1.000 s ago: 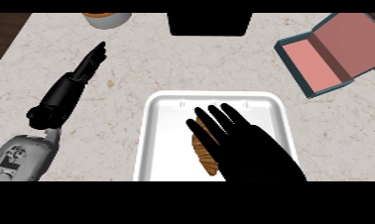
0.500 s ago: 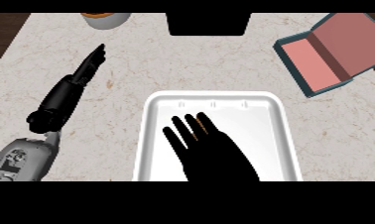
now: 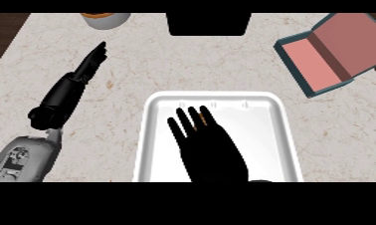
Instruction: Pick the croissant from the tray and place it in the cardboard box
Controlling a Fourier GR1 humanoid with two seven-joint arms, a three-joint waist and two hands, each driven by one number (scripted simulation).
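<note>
A white tray (image 3: 279,119) lies at the counter's near middle. My right hand (image 3: 209,152) is spread flat over its centre, fingers straight and pointing away from me. It covers the croissant (image 3: 196,125), of which only a thin brown sliver shows between the fingers. I cannot see whether the hand touches it. The box (image 3: 330,55) stands open at the far right, pink inside with dark teal walls, well apart from the tray. My left hand (image 3: 88,64) rests open on the counter at the left, fingers straight and pointing to the far edge.
A round cup (image 3: 105,19) with something orange-brown in it stands at the far left edge. A black block (image 3: 208,24) sits at the far middle. Bare speckled counter (image 3: 220,64) lies between the tray and the box.
My right hand has shifted left across the tray and now hides the croissant, which showed beside it one second ago. The left arm has not moved.
</note>
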